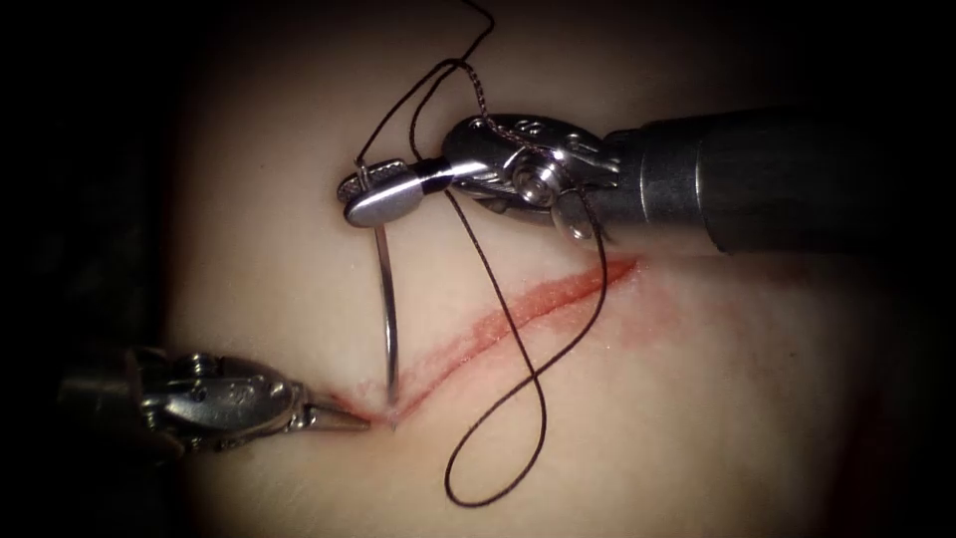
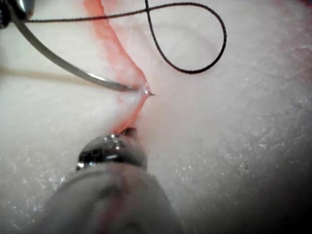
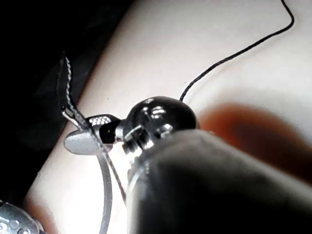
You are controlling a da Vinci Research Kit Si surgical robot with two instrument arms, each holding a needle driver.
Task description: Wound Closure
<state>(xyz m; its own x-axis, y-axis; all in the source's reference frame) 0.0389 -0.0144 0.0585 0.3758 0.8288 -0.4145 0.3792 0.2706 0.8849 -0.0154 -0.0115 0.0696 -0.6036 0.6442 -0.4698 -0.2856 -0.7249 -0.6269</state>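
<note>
My right tool [image 1: 356, 199] is shut on the curved needle [image 1: 388, 309] close to its tail, where the thread joins. The needle hangs down from the jaws to the left end of the red cut [image 1: 538, 299], and its point is in the tissue [image 1: 697, 418] there. In the left wrist view the needle [image 2: 63, 63] crosses the cut's edge and its tip [image 2: 151, 93] pokes out of the other lip. My left tool [image 1: 358, 421] is shut, its tips touching the tissue at the cut's left end, just left of the needle, with nothing seen in them. The right wrist view shows the right tool [image 3: 80, 134] clamped on the needle [image 3: 106, 195].
Dark thread [image 1: 543, 418] runs up from the needle's tail, over the right tool's wrist, down across the cut, and lies in a loose loop on the tissue right of the needle. That loop [image 2: 219, 29] lies beyond the needle tip. Red fluid stains the cut's edges.
</note>
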